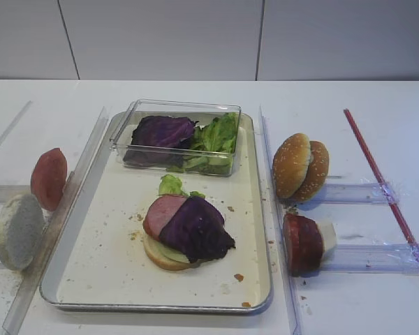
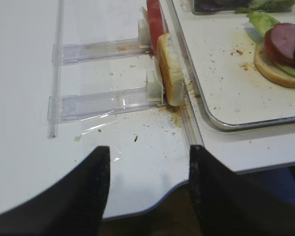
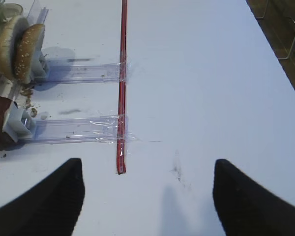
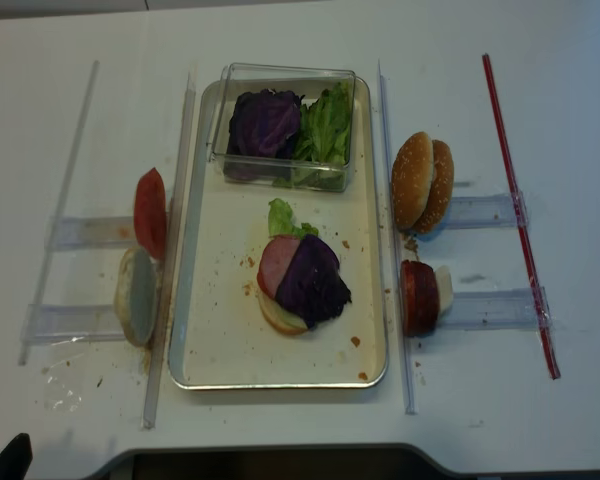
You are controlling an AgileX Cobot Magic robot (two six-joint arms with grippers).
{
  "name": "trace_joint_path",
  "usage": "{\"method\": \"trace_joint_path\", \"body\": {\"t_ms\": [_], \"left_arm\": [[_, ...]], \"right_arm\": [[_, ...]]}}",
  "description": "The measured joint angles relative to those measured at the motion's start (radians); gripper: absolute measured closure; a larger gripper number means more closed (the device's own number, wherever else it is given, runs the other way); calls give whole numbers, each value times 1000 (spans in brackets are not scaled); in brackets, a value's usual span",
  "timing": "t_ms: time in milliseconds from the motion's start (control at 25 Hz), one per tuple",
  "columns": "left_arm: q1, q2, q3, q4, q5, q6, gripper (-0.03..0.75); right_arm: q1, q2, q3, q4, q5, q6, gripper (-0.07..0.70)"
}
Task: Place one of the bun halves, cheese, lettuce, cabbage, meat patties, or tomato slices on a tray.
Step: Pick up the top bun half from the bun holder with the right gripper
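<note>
Exterior high view: your white table [image 1: 377, 91] holds the tray [image 1: 255, 209], bun halves [image 1: 300, 166] right of it. Right gripper [image 3: 146, 191] gapes wide, holding nothing; left gripper [image 2: 146, 187] is half open, also empty.

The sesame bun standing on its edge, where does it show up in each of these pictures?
Front overhead view: the sesame bun stands right of the tray.
Right wrist view: top left corner, beside the red strip.
Left wrist view: not in it; the pale bun there is another one.
Top-down overhead view: right of the tray, upper middle.
Shared landmark: the red strip, further right of the bun in all three views that show it.
</note>
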Motion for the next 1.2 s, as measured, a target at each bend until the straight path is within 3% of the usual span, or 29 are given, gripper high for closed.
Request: {"method": "trace_joint_path", "body": {"t_ms": [560,1200], "left_arm": [[0,0,0,0,0,0,365],[0,0,0,0,0,0,365]], "right_arm": [[0,47,-26,18,15,-2,76],[0,624,-283,79,-4,-4,76]]}}
